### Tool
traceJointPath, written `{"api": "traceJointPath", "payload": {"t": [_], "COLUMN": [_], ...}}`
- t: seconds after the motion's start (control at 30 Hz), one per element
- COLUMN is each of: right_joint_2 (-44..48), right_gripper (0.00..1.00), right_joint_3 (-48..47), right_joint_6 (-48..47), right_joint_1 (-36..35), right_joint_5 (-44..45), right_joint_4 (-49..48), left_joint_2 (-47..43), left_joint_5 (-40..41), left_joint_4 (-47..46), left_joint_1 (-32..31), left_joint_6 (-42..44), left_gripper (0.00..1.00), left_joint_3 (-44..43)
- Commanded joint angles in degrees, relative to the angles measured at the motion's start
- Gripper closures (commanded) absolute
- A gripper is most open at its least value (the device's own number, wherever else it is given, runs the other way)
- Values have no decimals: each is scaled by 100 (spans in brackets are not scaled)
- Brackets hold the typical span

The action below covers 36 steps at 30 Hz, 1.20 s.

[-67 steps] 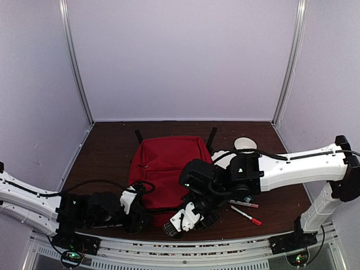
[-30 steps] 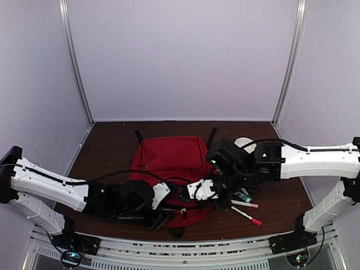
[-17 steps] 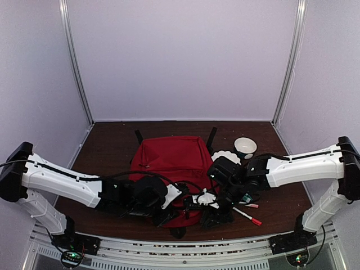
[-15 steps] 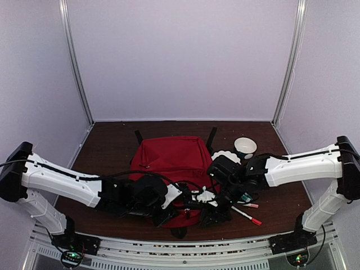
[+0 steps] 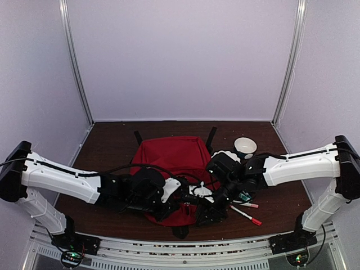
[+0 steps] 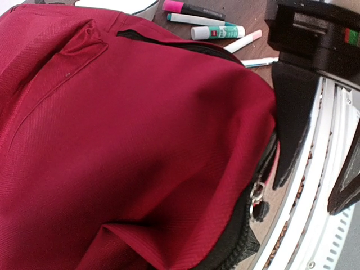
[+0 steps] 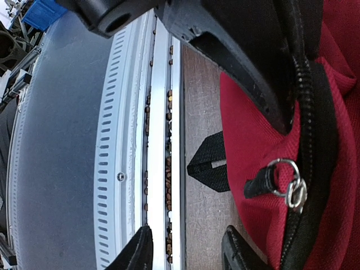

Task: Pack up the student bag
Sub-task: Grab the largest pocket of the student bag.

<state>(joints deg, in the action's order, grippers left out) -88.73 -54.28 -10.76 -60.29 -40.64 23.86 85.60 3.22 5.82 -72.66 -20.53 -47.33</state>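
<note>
Student bag (image 6: pixel 140 140) red woven fabric, softly creased; zipper (image 6: pixel 233 250) black, ribbed

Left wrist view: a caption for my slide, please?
Red student bag fills the frame; markers lie on the table beyond.

the top camera sits high behind the arm bases, facing down and forward over the whole table (image 5: pixel 107 146), far enough to show the student bag (image 5: pixel 169 154) whole. the left wrist camera is close against the bag's red cloth, looking across it to the markers (image 6: pixel 216 31). the right wrist camera looks low along the front rail (image 7: pixel 160 140); both wrist views share that rail and the bag's zipper pull (image 7: pixel 264 181).
</note>
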Motion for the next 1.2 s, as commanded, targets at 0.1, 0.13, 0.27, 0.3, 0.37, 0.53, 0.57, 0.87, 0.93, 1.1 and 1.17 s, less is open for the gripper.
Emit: {"api": "traceJointPath", "payload": {"t": [0.1, 0.13, 0.27, 0.3, 0.37, 0.53, 0.57, 0.87, 0.93, 1.1, 1.17], "right_joint_2": [58, 68, 13, -5, -53, -178, -196, 370, 373, 410, 395], "right_gripper": [55, 54, 54, 54, 55, 59, 60, 60, 58, 59, 59], "right_joint_3": [-206, -234, -350, -369, -403, -437, -436, -194, -205, -379, -521], "right_joint_6": [729, 752, 959, 1026, 1132, 1616, 1706, 1493, 1383, 1183, 1175], "right_joint_1": [388, 393, 413, 423, 441, 658, 715, 912, 910, 907, 913], "right_joint_5": [281, 267, 198, 197, 222, 337, 344, 339, 164, 201, 79], "right_joint_4": [-838, -853, -968, -999, -1086, -1303, -1354, -1097, -1019, -677, -506], "left_joint_2": [-360, -354, -230, -195, -152, -212, -232, -761, -771, -632, -611], "left_joint_5": [-1173, -1234, -1542, -1588, -1624, -1624, -1623, -1320, -1084, -1007, -947], "left_joint_4": [-1319, -1342, -1322, -1326, -1342, -1470, -1500, -2094, -2191, -2765, -3077], "left_joint_1": [-213, -211, -213, -213, -213, -213, -213, -213, -198, -22, 21], "left_joint_6": [66, 55, 37, 22, 9, -42, -61, -481, -552, -1048, -1262], "left_gripper": [100, 100, 100, 100, 100, 100, 100, 100, 100, 100, 100], "left_joint_3": [38, 33, -108, -138, -170, -74, -42, 595, 600, 667, 745]}}
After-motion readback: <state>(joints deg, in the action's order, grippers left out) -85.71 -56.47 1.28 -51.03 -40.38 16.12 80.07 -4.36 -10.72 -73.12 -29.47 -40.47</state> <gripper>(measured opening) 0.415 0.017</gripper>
